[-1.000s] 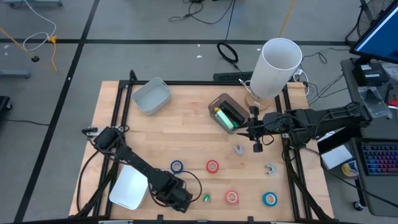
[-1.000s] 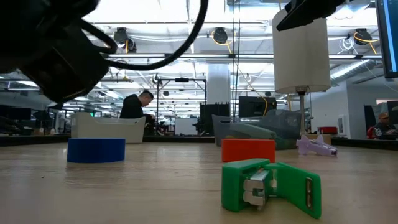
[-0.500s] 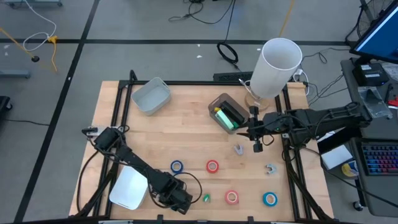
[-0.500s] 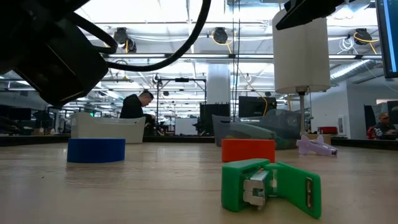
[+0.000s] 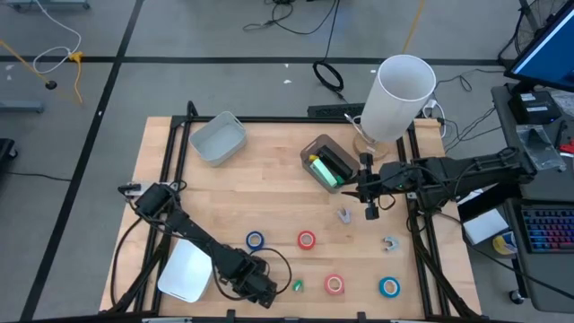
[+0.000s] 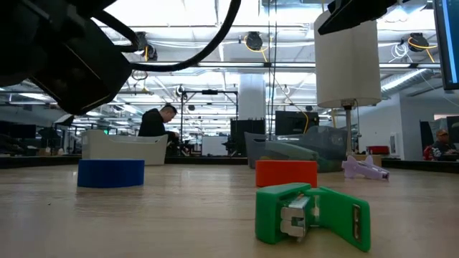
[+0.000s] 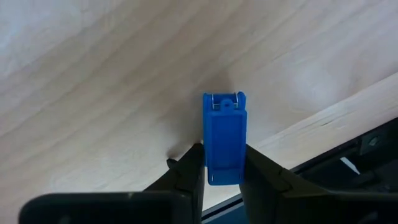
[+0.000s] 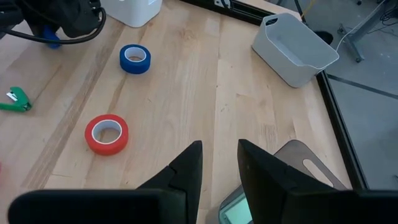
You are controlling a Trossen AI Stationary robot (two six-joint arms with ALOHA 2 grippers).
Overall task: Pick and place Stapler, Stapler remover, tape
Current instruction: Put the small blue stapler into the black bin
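A small blue stapler remover (image 7: 224,137) is near the table's near edge, and my left gripper (image 5: 260,289) is shut on it. A green stapler remover (image 5: 297,286) lies just right of it. Several tape rolls rest flat on the wood: blue (image 5: 256,240), red (image 5: 307,239), red (image 5: 334,284) and blue (image 5: 388,287). A green stapler (image 5: 327,170) lies in a grey tray (image 5: 316,148). My right gripper (image 5: 369,213) hovers right of centre, open by a narrow gap with nothing between its fingers (image 8: 189,165). My left gripper pinches the blue stapler remover's two long sides (image 7: 214,171) between its two fingers, at the end away from the metal hinge. The fingers come from above, pointing down, and lie along the remover. Whether the remover still rests on the wood or is raised, I cannot tell.
A grey bin (image 5: 218,139) stands at the far left and a white bin (image 5: 186,269) at the near left. A tall white cylinder (image 5: 399,94) stands at the far right. Two purple pieces (image 5: 345,215) (image 5: 389,243) lie on the right half.
My left gripper has shifted slightly toward the table's right. My right arm and the things on the table have kept still.
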